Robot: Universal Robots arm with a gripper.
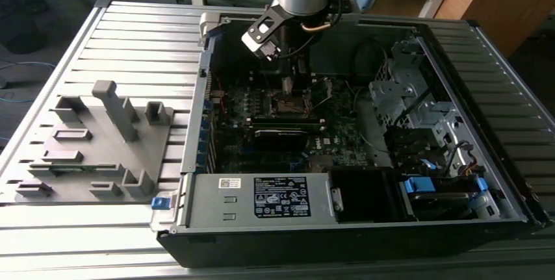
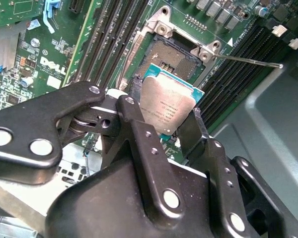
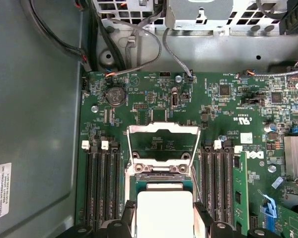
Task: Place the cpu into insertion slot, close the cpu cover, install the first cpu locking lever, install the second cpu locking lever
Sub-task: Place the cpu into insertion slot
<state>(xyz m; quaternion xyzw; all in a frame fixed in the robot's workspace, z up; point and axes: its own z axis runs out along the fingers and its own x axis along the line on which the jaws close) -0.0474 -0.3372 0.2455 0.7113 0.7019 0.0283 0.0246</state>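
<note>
My gripper (image 2: pixel 164 121) is shut on the cpu (image 2: pixel 166 104), a square chip with a dull silvery face, which it holds by two opposite edges. The chip hangs tilted just above the insertion slot (image 2: pixel 171 52), whose dark centre lies bare inside its metal frame. In the first wrist view the cpu (image 3: pixel 164 213) sits between the black fingers (image 3: pixel 128 214), and the cpu cover (image 3: pixel 163 130) stands raised open behind the socket. A thin locking lever (image 2: pixel 248 60) sticks out beside the slot. In the exterior view the gripper (image 1: pixel 287 86) hovers right over the slot (image 1: pixel 290 104) inside the open computer case.
Long black memory slots (image 3: pixel 102 188) flank the socket on both sides. Cables (image 3: pixel 154 49) hang near the case wall. A drive cage (image 1: pixel 407 91) and a power supply (image 1: pixel 260 195) fill the case's other parts. A grey fixture tray (image 1: pixel 95 143) lies at the exterior view's left.
</note>
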